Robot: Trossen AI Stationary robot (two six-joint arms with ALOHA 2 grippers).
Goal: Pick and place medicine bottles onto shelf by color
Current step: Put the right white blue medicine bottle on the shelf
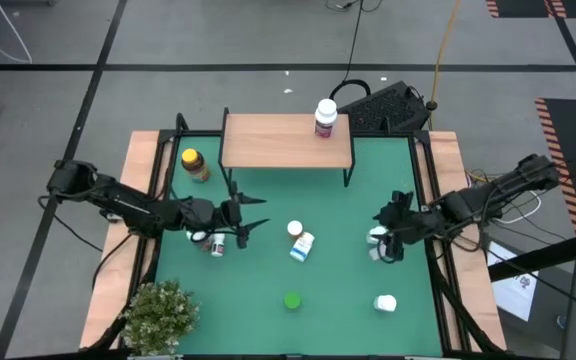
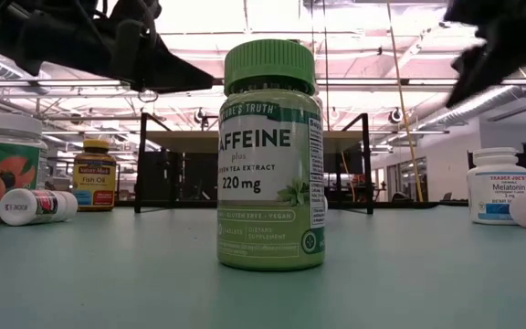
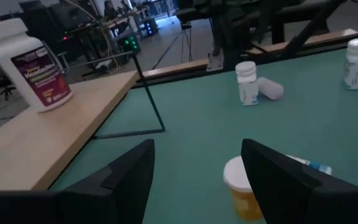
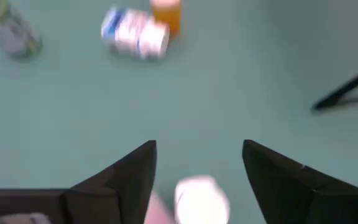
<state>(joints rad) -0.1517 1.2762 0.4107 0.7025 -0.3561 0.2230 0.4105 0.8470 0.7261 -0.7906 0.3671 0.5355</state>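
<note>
The light-wood shelf [image 1: 286, 141] stands at the mat's far side, with one white bottle with a magenta label [image 1: 325, 118] upright on it. My left gripper [image 1: 251, 218] is open above the mat, left of centre. It faces an orange bottle with a white cap [image 3: 241, 186] and a blue-white bottle [image 1: 303, 246] lying on its side. My right gripper [image 1: 386, 235] is open at the mat's right, its fingers on either side of a white bottle cap [image 4: 201, 199] below them. A green bottle [image 1: 292, 300] stands near the front, and an amber yellow-capped bottle [image 1: 195, 165] stands left of the shelf.
White bottles lie under my left arm [image 1: 211, 241], and another stands at the front right [image 1: 385, 303]. A leafy potted plant [image 1: 158, 315] stands at the front-left corner. A wooden frame [image 1: 438, 200] borders the mat. The shelf's black legs [image 3: 151, 106] reach down to the mat.
</note>
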